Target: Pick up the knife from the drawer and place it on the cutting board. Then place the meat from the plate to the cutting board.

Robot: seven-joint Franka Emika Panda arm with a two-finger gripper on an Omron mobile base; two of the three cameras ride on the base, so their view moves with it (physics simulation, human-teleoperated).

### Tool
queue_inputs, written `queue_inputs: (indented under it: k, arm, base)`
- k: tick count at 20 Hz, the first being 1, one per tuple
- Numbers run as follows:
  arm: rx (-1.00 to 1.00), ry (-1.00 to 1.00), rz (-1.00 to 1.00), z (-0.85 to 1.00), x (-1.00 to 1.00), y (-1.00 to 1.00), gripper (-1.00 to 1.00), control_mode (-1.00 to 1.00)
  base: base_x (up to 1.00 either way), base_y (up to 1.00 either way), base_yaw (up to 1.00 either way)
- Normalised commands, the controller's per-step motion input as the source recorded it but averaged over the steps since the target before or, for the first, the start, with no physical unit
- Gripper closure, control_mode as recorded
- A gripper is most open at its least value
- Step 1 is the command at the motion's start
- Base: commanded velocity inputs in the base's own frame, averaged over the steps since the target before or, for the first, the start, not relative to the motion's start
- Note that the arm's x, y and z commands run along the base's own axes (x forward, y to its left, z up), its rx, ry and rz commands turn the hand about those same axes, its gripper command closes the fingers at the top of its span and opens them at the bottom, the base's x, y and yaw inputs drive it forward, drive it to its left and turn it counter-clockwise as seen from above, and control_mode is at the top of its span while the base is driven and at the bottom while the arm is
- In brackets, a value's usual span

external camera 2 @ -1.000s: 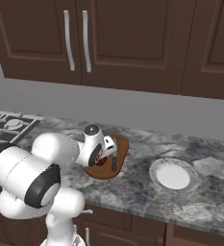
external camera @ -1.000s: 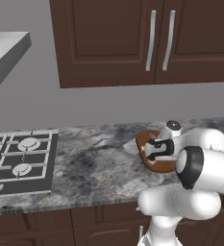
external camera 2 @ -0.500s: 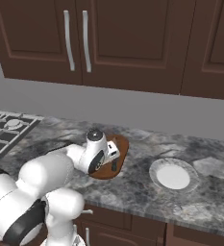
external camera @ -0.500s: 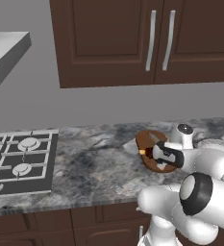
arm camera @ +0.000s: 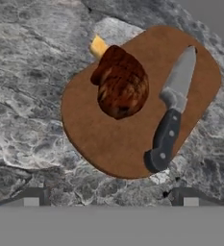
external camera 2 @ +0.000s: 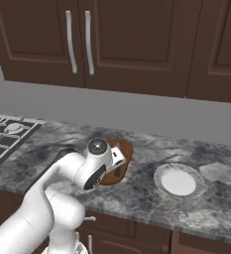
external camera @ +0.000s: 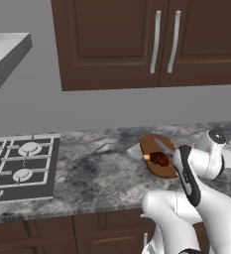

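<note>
On oval wooden cutting board [arm camera: 132,125] — marbled meat [arm camera: 122,86].

Kitchen bkgd, dark wood + grey marble.
Marbled grey table [external camera: 87,168], gas hob [external camera: 20,166] at left, dark upper cabinets [external camera: 137,42] w/ silver bar handles, grey wall [external camera 2: 137,111], range hood [external camera: 5,57].
</note>
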Motion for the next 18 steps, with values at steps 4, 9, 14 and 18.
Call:
queue_inputs:
  k: [4, 9, 14, 18]
  arm:
    - [0.02, -0.28, 0.0, 0.74, -0.52, 0.03, -1.0, -1.0]
    - [0.0, -0.25, -0.04, 0.89, -0.16, 0.05, -1.0, -1.0]
    - [0.02, -0.11, -0.03, 0.95, -0.07, 0.0, -1.0, -1.0]
    - [0.05, -0.01, -0.07, 0.53, -0.62, 0.0, -1.0, -1.0]
  base:
    - [0.0, 0.0, 0.0]
    - [0.0, 0.0, 0.0]
    - [0.0, 0.0, 0.0]
    - [0.0, 0.0, 0.0]
